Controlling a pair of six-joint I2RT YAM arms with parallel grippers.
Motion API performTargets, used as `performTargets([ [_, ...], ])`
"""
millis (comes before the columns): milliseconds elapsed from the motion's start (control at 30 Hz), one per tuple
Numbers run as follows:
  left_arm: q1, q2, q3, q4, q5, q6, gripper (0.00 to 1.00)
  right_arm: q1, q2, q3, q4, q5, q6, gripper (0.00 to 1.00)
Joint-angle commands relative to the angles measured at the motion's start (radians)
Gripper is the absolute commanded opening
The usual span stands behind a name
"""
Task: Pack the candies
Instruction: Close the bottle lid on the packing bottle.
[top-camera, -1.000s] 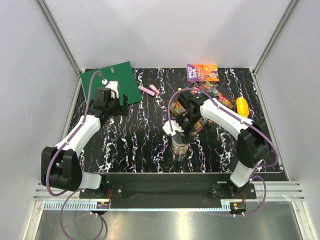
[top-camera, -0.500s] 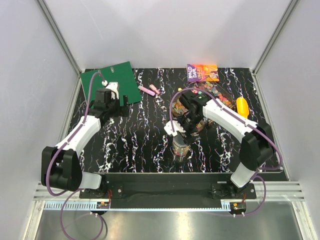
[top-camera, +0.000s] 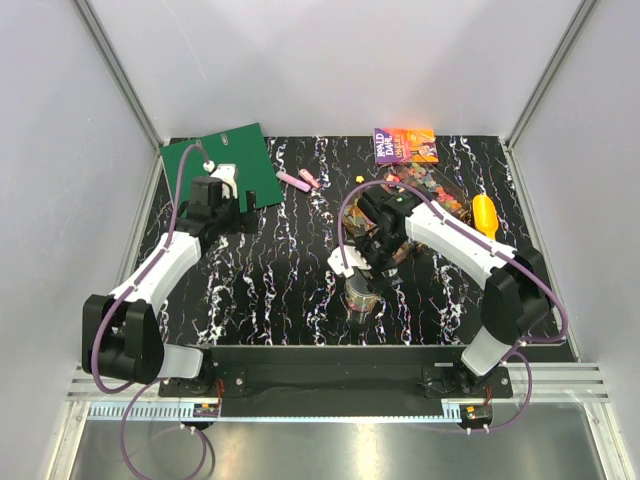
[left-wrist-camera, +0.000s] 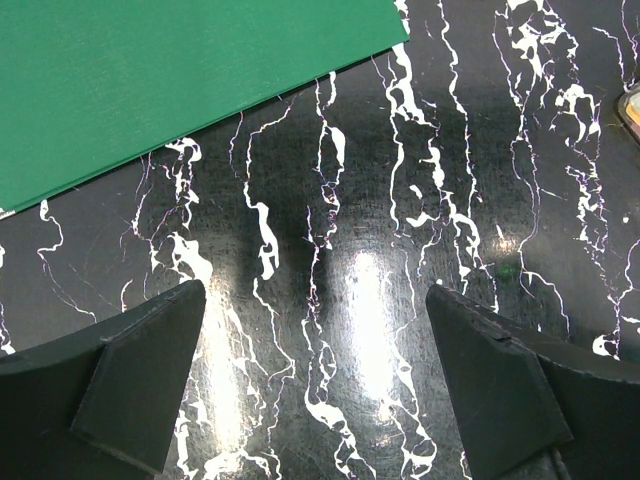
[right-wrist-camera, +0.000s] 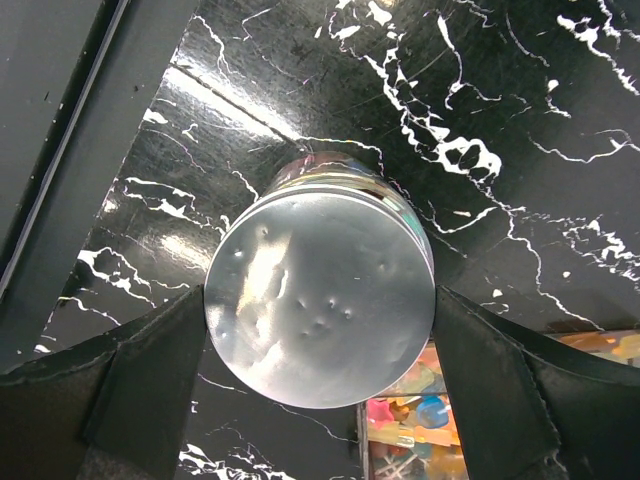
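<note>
Your right gripper (top-camera: 368, 262) is covering most of the jar (top-camera: 360, 300); lid (right-wrist-camera: 320, 300) between its fingers is hiding contents; candies (right-wrist-camera: 420, 420) are getting cropped.

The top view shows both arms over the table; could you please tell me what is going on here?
The right gripper is over a jar near the front of the table. Its fingers rest against both sides of the metal lid, so it appears to grip it. Candies in a clear box lie behind it, beside a yellow scoop. The left gripper hangs open over bare tabletop by a green board, holding nothing.
</note>
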Motion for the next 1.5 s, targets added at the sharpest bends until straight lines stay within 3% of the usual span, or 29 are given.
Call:
performTargets([
  [0,0.007,-0.037,-0.014,0.042,0.021,-0.007,0.99,0.010,-0.004,-0.013,0.019,0.008,0.031,0.94],
  [1467,0.007,-0.023,-0.016,0.039,0.033,-0.015,0.99,0.019,0.050,-0.013,0.065,0.042,0.099,0.95],
])
